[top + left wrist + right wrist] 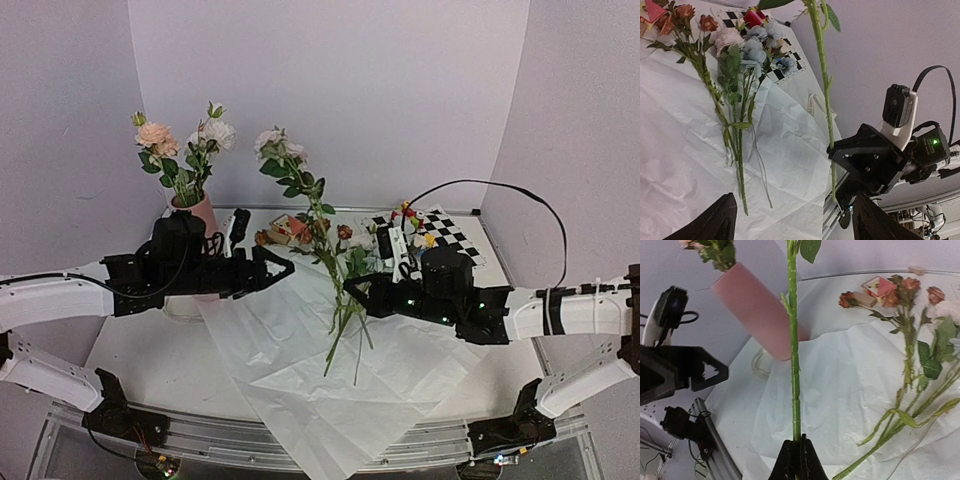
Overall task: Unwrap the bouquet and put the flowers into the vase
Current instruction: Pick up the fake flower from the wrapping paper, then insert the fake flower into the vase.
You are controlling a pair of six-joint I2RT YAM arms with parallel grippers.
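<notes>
Your right gripper (pixel 352 288) is clamped tight on the lower part of the upright flower (pixel 310 195), jaws pinched together with only the thin green stem between them. In the right wrist view the stem (pixel 795 365) rises straight up out of the fingertips (pixel 799 460) and leaves the top of the picture. Its pale blooms stand high above the gripper, and its tail hangs a little way below the jaws. Your left gripper (pixel 285 266) is spread wide and has hold of nothing. From its own camera the two fingers (pixel 715 220) sit at the bottom corners with bare white paper (pixel 680 150) showing between them. The held stem (pixel 822 65) stands ahead of those open jaws and off to their right, not touching them, and the two grippers face each other with a gap between their tips. The vase (pixel 205 212) stands upright just behind your left wrist, already carrying a few flowers (pixel 185 145). From the right gripper it lies ahead and to the left, beyond the stem (pixel 760 310). The rest of the flowers (pixel 735 100) lie flat on the unfolded paper (pixel 300 380), ahead and left of the left fingers and to the right of the right gripper (pixel 910 365). Their heads point away from you toward the checkered mat (pixel 450 232).
</notes>
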